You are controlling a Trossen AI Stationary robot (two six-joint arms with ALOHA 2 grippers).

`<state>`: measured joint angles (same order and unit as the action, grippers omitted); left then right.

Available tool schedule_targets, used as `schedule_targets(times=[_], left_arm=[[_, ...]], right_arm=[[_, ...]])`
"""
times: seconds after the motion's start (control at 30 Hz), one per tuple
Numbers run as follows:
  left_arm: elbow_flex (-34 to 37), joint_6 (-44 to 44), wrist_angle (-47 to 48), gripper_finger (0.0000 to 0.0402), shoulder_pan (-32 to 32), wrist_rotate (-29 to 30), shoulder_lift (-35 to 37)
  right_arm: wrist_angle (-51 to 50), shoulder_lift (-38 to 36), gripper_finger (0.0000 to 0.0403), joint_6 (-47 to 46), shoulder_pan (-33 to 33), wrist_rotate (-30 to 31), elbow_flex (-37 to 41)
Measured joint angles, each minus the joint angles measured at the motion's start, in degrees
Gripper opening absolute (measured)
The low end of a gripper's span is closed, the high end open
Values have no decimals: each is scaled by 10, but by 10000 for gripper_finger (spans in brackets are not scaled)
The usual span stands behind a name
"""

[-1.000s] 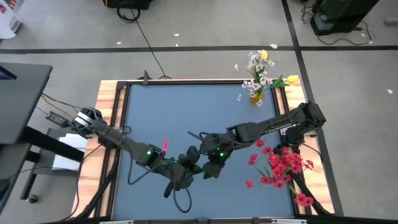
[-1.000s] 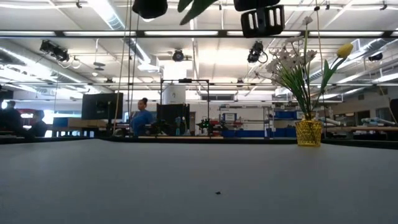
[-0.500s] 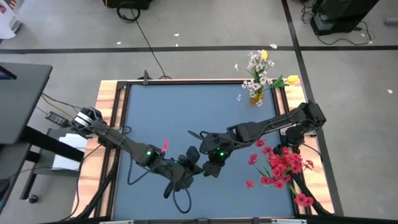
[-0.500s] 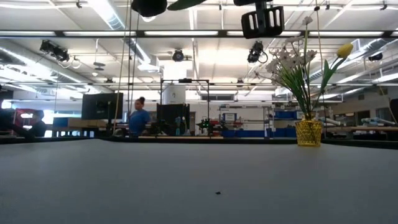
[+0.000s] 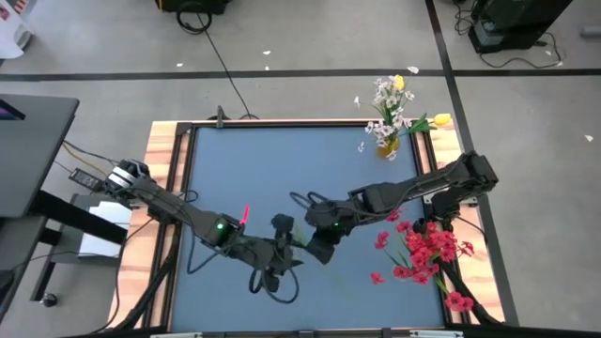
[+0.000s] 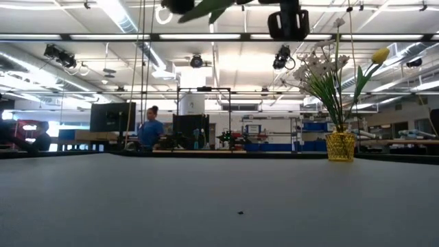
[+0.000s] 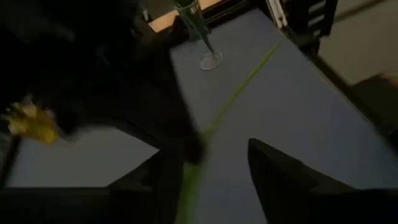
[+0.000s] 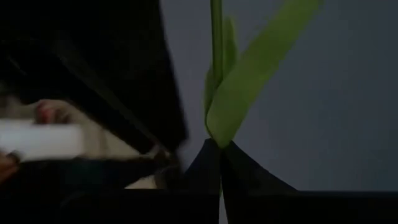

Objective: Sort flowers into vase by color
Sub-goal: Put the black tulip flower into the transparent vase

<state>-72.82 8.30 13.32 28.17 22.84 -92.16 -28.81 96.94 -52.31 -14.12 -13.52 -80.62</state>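
We see the right gripper (image 5: 317, 246) raised above the middle of the near half of the table (image 5: 244, 169), its fingers pinched together on a green stem (image 8: 216, 43) with a long leaf (image 8: 255, 68); the right wrist view shows the stem rising straight out from between the closed fingertips. Just beside it, toward the left edge, the left gripper (image 5: 282, 246) meets the same spot, and in its wrist view the stem (image 7: 239, 87) runs between its two dark fingers (image 7: 286, 180), which stand apart from each other; we cannot tell whether either finger touches the stem. In the low view both grippers sit at the very top with a green leaf (image 6: 206, 8) between them, well clear of the tabletop. Farther out, near the far right corner, a small yellow vase (image 5: 386, 146) holds white sprays (image 5: 387, 99) and yellow tulip buds (image 5: 441, 120); the low view shows the vase (image 6: 340, 146) standing upright. Along the right edge toward the near corner we see a cluster of red blossoms (image 5: 427, 249); whether they stand in a vase we cannot tell. Beyond the table, a person in blue (image 6: 148, 130) stands in the room
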Motion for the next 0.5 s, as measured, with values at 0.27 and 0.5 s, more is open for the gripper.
schedule_targets(times=[0.27, 0.5], left_arm=[[0, -120, 32, 228, -1, 5, 47], [0, -154, 36, 229, -5, 10, 49]], right_arm=[[-86, -116, 2, 75, -46, 287, 0], [-218, -217, 1, 112, -106, 386, 0]])
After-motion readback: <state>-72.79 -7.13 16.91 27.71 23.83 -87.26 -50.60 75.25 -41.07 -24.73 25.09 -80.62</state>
